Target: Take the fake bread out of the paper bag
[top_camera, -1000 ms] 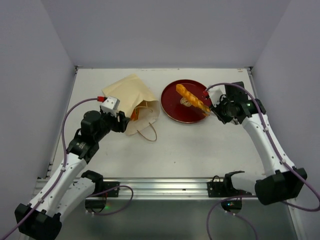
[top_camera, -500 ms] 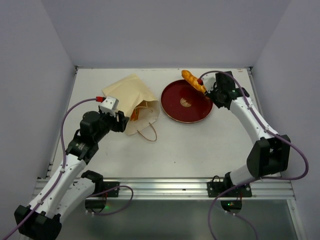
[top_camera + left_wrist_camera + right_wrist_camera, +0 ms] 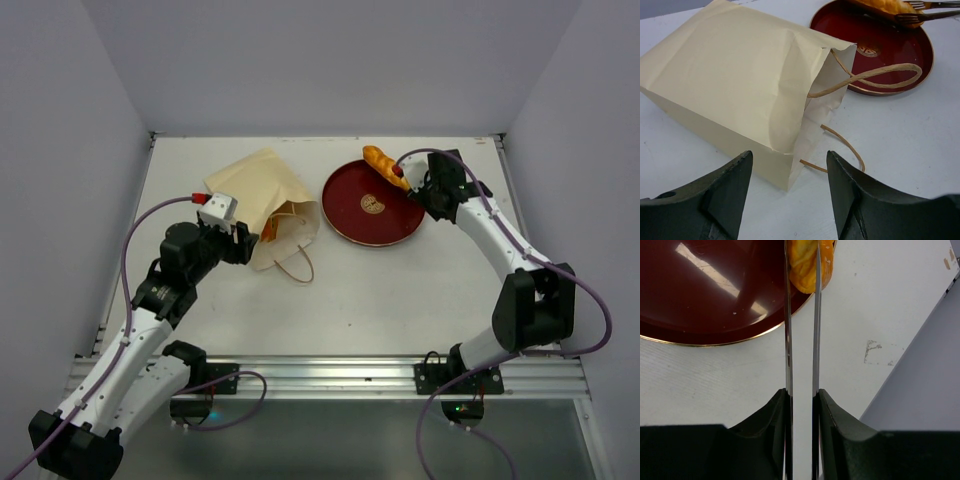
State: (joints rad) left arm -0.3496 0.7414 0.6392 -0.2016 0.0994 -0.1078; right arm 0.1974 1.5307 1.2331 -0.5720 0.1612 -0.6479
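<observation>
Orange roll point(image 3: 378, 158) clamped in right end effector point(image 3: 398, 176).

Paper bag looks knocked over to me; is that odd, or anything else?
The paper bag lies on its side, mouth gaping, one cord handle trailing on the table. Odd too: the long bread roll hangs across the red plate at its far rim, pinched in the right pincer.

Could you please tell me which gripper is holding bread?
The right gripper, shut on the long orange toy roll at the red round plate's far rim; the left gripper is open beside the cream-tan paper bag.
</observation>
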